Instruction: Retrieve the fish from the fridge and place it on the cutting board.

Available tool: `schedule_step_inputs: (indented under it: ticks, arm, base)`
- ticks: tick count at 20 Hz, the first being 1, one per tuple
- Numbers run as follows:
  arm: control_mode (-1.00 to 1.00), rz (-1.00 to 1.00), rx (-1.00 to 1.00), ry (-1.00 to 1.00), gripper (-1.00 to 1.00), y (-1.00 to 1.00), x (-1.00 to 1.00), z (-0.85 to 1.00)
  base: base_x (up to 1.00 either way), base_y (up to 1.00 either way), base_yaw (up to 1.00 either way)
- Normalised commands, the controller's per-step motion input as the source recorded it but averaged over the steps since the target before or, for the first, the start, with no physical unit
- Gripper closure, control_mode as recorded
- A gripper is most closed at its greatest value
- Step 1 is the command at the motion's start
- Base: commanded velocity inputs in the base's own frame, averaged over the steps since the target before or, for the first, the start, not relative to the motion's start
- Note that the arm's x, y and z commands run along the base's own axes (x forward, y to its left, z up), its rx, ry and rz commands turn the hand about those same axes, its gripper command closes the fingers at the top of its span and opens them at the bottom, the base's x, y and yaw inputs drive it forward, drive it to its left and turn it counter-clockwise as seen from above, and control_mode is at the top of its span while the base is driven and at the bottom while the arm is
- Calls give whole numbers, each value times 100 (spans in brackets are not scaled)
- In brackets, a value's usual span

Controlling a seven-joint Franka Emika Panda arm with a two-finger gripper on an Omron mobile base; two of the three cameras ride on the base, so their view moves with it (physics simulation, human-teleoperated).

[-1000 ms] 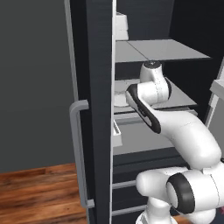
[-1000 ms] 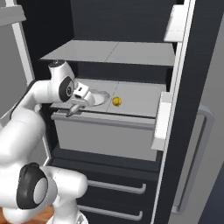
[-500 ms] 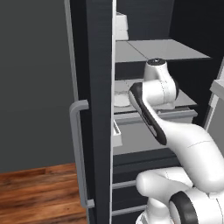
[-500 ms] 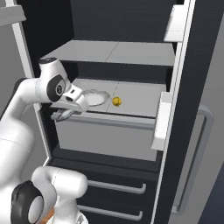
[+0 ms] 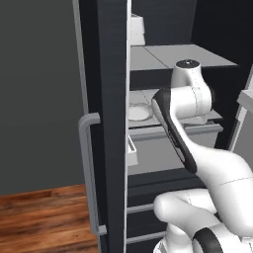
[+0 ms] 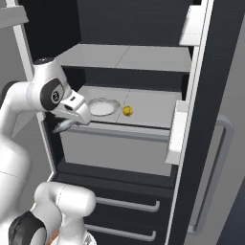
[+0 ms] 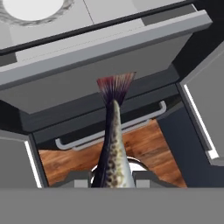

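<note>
- I am judging the retrieval half-done: the fish (image 7: 114, 144) is sitting gripped in the claw (image 7: 114, 178), its tail fanning out away from the fingers.
- The claw (image 6: 64, 125) is hanging just in front of the fridge (image 6: 210, 119) shelf edge, outside the compartment, with the fish (image 6: 61, 127) poking from it.
- A white plate (image 6: 103, 106) and a small yellow item (image 6: 127, 111) are lying on the shelf.
- I am seeing no cutting board, so I am counting the carry and placement as left.

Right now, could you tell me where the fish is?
The fish is in the gripper, held just outside the fridge, left of the plate in the right base view.
</note>
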Motion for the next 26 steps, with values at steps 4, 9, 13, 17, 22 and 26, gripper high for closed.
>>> schedule_step_inputs:
  ticks: [4, 9, 13, 17, 22, 26]
  arm:
    - [-100, 0, 3, 0, 100, 0, -30, 16]
    - [-100, 0, 1, 0, 100, 0, -34, 0]
    - [-100, 0, 0, 0, 100, 0, -17, 0]
    - [-100, 0, 0, 0, 100, 0, -1, 0]
    - [-100, 0, 0, 0, 100, 0, -17, 0]
    - [100, 0, 0, 0, 100, 0, 0, 0]
  base:
    - [0, 0, 0]
    - [0, 0, 0]
    - [0, 0, 0]
    - [0, 0, 0]
    - [0, 0, 0]
    - [-48, 0, 0]
